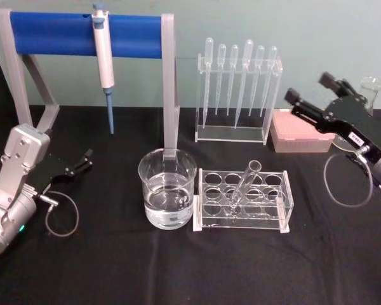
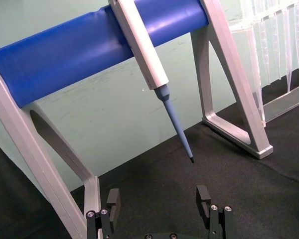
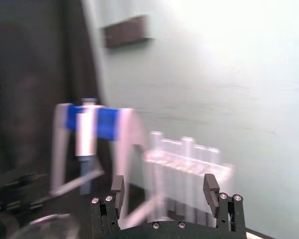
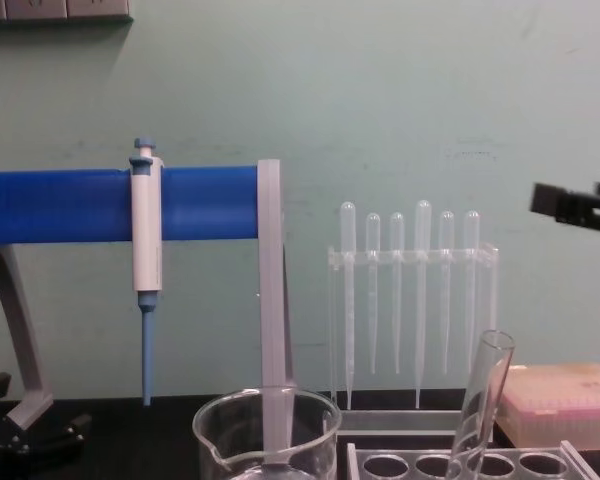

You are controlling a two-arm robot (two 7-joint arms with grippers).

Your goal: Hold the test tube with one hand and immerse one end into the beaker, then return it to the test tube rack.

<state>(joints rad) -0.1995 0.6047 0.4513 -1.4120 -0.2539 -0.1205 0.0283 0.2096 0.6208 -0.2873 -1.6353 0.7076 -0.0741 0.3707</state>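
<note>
Test tube (image 1: 244,185) leaning in clear rack (image 1: 242,201), just beside beaker (image 1: 167,188). Thin glass: light, slick, breakable. Best gripped gently below rim. Right gripper (image 1: 311,96) raised, jaws spread, empty. Left gripper (image 1: 80,162) parked low, open.

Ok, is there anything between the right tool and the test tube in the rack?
Nothing visible. The right tool is raised, open, above the pink box; the test tube leans in the rack below it, with open space between.
</note>
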